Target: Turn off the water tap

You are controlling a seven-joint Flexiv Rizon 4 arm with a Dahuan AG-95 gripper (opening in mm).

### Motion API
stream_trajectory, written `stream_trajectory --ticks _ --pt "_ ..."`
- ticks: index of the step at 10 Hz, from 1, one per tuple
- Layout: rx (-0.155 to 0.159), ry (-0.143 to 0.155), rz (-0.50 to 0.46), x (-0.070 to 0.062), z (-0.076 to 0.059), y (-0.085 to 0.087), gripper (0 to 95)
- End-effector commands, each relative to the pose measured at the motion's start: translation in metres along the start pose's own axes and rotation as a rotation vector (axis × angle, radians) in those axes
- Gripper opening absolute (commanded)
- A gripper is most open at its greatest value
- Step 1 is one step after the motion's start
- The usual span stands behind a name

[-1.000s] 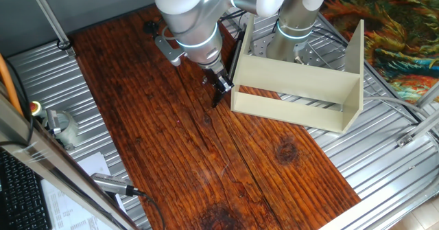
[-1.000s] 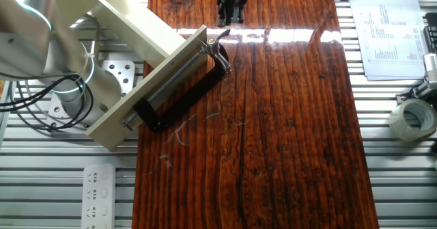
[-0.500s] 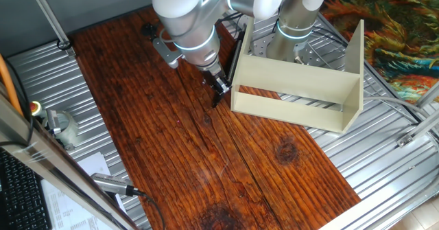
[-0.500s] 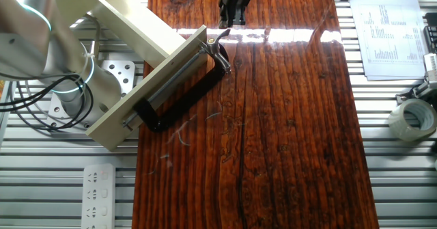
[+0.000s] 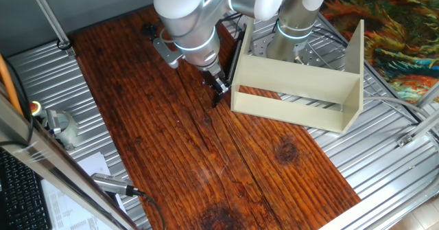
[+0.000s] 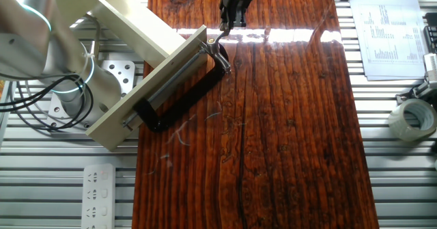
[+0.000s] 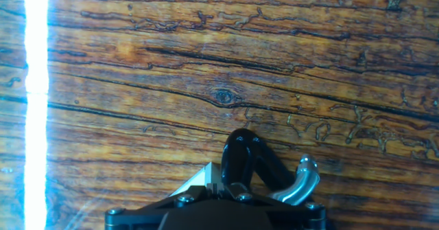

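Observation:
The water tap (image 6: 217, 42) is a small silvery piece at the upper end of a black C-clamp (image 6: 184, 85) fixed along a beige frame (image 6: 147, 72). In the hand view its curved silvery spout (image 7: 302, 182) shows at the bottom, just right of my dark fingers. My gripper (image 6: 232, 22) hangs just above the tap, fingertips close to it. In the hand view the gripper (image 7: 243, 144) reads as one dark rounded shape, jaws together and holding nothing. In the one fixed view the gripper (image 5: 219, 87) points down beside the frame's corner, and the tap is too small to make out.
The beige open frame (image 5: 302, 93) stands on the right side of the wooden table (image 5: 171, 147), against the arm's base. A tape roll (image 6: 413, 123) and papers (image 6: 389, 31) lie off the table. A power strip (image 6: 102, 191) lies on the metal bench.
The gripper has crept slightly lower towards the tap in the other fixed view. Tap and clamp have not visibly moved.

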State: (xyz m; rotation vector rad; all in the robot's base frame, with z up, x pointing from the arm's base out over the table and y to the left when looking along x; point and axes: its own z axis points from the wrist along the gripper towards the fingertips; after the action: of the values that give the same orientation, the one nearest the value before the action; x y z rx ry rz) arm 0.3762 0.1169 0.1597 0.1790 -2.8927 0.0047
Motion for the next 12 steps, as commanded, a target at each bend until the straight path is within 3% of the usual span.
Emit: stream_trajectory --ticks 1,12 --pt "0.002 -0.003 0.002 -0.0016 0.0004 -0.0013 0.0" --pt "0.016 -0.013 0.013 -0.0008 -0.0031 -0.0091 0.0"
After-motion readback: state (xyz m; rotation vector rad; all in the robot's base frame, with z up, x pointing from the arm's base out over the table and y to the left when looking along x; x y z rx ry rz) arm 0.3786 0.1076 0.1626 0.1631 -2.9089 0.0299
